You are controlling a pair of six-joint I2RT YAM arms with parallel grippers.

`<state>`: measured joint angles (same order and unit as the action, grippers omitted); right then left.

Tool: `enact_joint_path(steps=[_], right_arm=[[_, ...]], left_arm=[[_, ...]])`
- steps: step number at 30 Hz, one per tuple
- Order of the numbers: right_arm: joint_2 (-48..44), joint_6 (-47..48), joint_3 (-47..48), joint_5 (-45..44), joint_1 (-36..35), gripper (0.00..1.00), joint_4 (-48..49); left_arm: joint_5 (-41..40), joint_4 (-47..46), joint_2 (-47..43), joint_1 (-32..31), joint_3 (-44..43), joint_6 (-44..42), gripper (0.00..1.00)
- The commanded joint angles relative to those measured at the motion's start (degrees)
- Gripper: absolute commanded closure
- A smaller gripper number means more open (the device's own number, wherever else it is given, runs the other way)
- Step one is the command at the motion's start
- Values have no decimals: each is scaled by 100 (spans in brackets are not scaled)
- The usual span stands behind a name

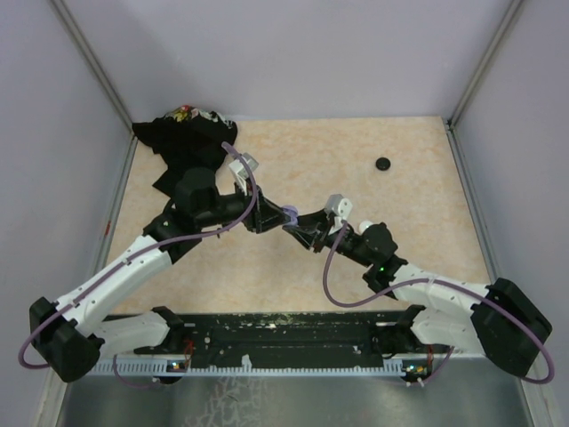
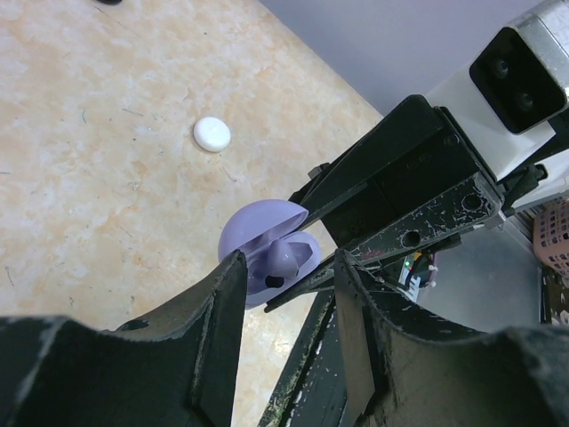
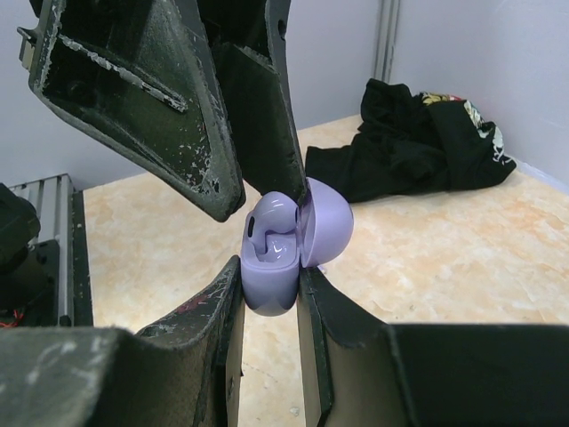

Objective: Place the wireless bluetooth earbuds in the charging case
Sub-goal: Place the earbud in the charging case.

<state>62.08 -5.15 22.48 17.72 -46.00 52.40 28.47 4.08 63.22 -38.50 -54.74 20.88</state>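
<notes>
Left arm: reaches from the near left corner far and rightward, bends at the elbow, and its wrist aims right toward the middle of the tabletop (image 1: 427, 213).
Left claw (image 2: 292, 262): fingers stand apart on either side of the lavender earbud (image 3: 267, 222). They do not pinch it but only flank it.
Right arm: comes in from the near right corner, forearm angled left and far, meeting the left claw tip to tip.
Right claw (image 3: 271, 283): clenched on the base of the charging case (image 3: 267, 267), one finger against each side.
Charging case: lavender, held above the tabletop at mid-scene, lid (image 3: 327, 222) swung open on its far side.
Earbud: sits in the open case, stem down in its well.
Small white rounded piece (image 2: 212, 134): lies on the tabletop near the case, apart from both claws.
Far left: black cloth (image 1: 182, 142) heaped in the corner, just behind the left wrist.
Far right: black disc (image 1: 383, 164) alone, well apart from the arms, with bare tabletop around it.
Edges: walls (image 1: 293, 53) close the left, far and right sides. A black rail (image 1: 293, 334) runs along the near edge between the arm bases.
</notes>
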Motion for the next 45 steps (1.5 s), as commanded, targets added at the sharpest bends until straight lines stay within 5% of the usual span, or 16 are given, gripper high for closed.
enact_joint_path(steps=[1,15,45], right_arm=[[7,-33,229,237,-53,100,455],[155,11,327,-120,-50,100,222],[398,-82,454,100,-50,100,201]], left_arm=[[86,-20,84,21,-248,-87,50],[-249,395,11,19,-398,-61,46],[910,-126,388,10,-283,58,56]])
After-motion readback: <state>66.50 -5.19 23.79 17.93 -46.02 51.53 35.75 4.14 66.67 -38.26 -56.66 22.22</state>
